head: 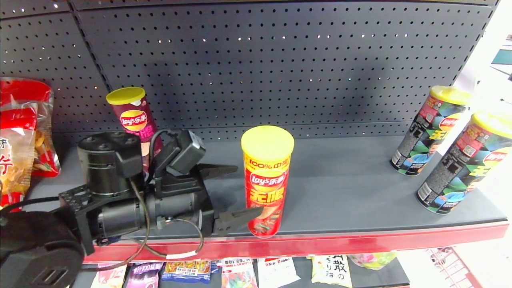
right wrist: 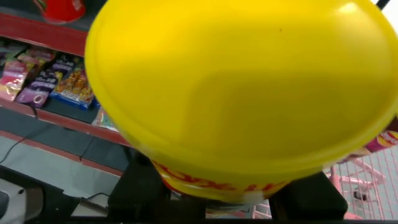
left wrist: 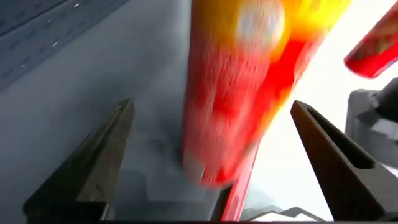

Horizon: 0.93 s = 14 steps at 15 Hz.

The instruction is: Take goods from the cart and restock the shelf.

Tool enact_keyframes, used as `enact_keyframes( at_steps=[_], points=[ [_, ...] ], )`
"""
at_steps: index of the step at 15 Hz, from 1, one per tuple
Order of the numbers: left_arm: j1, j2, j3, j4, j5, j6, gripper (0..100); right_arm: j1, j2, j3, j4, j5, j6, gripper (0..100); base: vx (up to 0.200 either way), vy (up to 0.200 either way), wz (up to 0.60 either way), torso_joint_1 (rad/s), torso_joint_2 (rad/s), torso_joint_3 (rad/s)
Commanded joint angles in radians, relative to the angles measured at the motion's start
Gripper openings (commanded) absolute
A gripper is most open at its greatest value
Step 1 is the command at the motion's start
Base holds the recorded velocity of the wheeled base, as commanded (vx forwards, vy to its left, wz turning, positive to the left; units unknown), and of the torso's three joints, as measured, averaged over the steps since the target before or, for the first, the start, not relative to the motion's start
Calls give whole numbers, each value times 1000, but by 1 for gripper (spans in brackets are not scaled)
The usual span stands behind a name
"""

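Dark pegboard is backing the grey shelf, and the red can is standing upright on it, right at the shelf's red front lip. My left gripper is lying level with the can's lower half, jaws spread wide, one finger stopping just left of the can and the other in front. From the wrist the can is sitting between them with space on both sides, so I am gripping nothing there.

My right gripper is clenching a second can below its yellow lid.

A purple can is standing behind and to the left of the red can. Two dark patterned cans are standing well to its right, and snack bags are lying far to its left.

I am judging this as the setting-down step. To finish it well I should be drawing the left arm straight back along the fingers' line, keeping them spread, because a brush from the front finger could be tipping such a tall can off the lip.
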Motion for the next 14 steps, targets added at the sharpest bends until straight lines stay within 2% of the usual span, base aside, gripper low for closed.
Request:
enact_keyframes(
  at_steps=[1, 2, 3, 5, 6, 7, 8, 9, 11, 14],
  points=[
    [39, -90, 131, -63, 14, -4, 100, 12, 212, -99, -44, 61, -1, 0, 0, 0, 0, 0, 0, 0],
    [41, -161, 208, -66, 26, -9, 100, 33, 341, -188, -55, 116, -1, 0, 0, 0, 0, 0, 0, 0],
    [41, -188, 235, -65, 36, -12, 100, 45, 385, -224, -55, 125, -2, 0, 0, 0, 0, 0, 0, 0],
    [39, -322, 349, -39, 80, -13, 100, 122, 591, -370, -84, 133, -5, 0, 0, 0, 0, 0, 0, 0],
    [39, -375, 367, -7, 114, -13, 100, 128, 669, -410, -122, 136, -4, 0, 0, 0, 0, 0, 0, 0],
    [39, -380, 367, -2, 118, -13, 100, 128, 673, -413, -125, 136, -4, 0, 0, 0, 0, 0, 0, 0],
    [39, -454, 361, 90, 210, -13, 100, 145, 775, -464, -191, 138, -1, 0, 0, 0, 0, 0, 0, 0],
    [39, -538, 355, 211, 243, -12, 100, 167, 890, -523, -251, 138, -1, 0, 0, 0, 0, 0, 0, 0],
    [35, -610, 356, 309, 241, -13, 100, 171, 1025, -593, -314, 141, -1, 0, 0, 0, 0, 0, 0, 0],
    [35, -656, 369, 335, 240, -18, 100, 208, 1157, -678, -362, 156, -1, 0, 0, 0, 0, 0, 0, 0]
  ],
)
